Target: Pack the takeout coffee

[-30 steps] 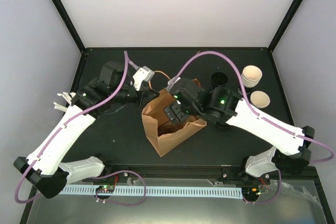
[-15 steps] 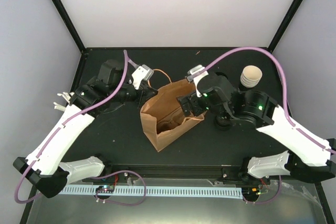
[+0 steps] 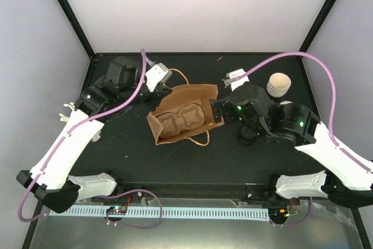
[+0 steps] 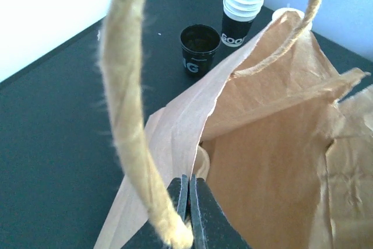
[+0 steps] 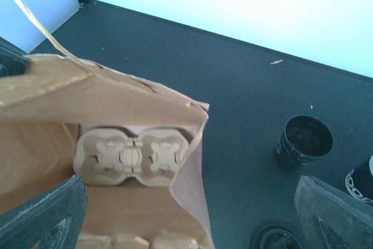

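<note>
The takeout coffee (image 4: pixel 288 12) shows only as a cream rim peeking over the bag's edge in the left wrist view; the right arm covers it from above. A brown paper bag (image 3: pixel 192 93) sits mid-table, and a pulp cup carrier (image 3: pixel 180 119) shows through its open mouth. My left gripper (image 3: pixel 156 90) is shut on the bag's rim (image 4: pixel 210 115) beside a twine handle (image 4: pixel 125 115). My right gripper (image 3: pixel 217 112) hangs open just right of the bag, outside its mouth, with nothing between its fingers (image 5: pixel 41 214). The carrier (image 5: pixel 133 154) holds no cup.
A stack of white lids on a black cup (image 3: pixel 279 83) stands at the back right, also seen as the stack (image 4: pixel 245 1). A black cup with a dark inside (image 5: pixel 304 139) stands near it. A round black object (image 3: pixel 247 134) lies under the right arm.
My right gripper has drawn out of the bag and moved right. The bag has tipped and shifted left and back, so the carrier inside now shows. The left gripper keeps its hold.
</note>
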Tool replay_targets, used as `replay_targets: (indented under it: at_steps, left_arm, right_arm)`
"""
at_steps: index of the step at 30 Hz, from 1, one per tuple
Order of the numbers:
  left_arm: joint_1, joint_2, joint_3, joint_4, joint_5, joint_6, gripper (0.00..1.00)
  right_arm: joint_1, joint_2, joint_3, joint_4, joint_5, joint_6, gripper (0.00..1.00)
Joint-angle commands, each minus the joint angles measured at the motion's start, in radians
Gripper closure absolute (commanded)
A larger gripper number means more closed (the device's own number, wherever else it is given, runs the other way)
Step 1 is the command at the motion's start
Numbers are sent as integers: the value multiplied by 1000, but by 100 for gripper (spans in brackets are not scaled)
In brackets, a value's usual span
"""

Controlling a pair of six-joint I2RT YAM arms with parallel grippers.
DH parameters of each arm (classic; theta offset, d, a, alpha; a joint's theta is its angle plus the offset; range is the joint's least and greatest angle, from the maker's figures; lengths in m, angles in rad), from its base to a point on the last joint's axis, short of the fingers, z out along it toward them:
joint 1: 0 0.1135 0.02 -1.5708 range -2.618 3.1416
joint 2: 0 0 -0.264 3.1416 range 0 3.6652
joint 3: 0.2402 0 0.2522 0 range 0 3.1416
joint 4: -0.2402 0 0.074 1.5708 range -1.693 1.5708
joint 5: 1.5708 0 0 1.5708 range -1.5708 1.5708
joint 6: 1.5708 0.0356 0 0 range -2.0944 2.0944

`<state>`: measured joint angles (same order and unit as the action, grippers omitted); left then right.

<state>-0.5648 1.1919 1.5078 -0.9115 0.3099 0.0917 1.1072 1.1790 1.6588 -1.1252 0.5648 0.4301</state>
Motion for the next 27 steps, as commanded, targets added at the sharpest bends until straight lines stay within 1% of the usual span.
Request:
replay_targets:
  at_steps: [1, 6, 11, 14, 20, 27]
  left_arm:
    - [5, -4, 30, 4, -26, 143, 99]
    - [4, -59, -46, 43, 69, 225, 98]
    - [4, -121, -153, 89, 115, 240, 99]
    - [2, -142, -190, 93, 138, 240, 98]
    - [-4, -178, -227, 94, 220, 238, 98]
    - [-28, -215, -247, 82, 273, 246, 98]
  right_arm:
    - [-10, -21, -36, -13, 36, 44, 0]
    - [-13, -35, -88, -11, 13, 44, 0]
    - [-14, -40, -142, 6, -32, 35, 0]
    - [-14, -49, -171, 11, -48, 28, 0]
    - [-14, -98, -192, 17, -77, 6, 0]
    - [-14, -231, -275, 112, -160, -56, 0]
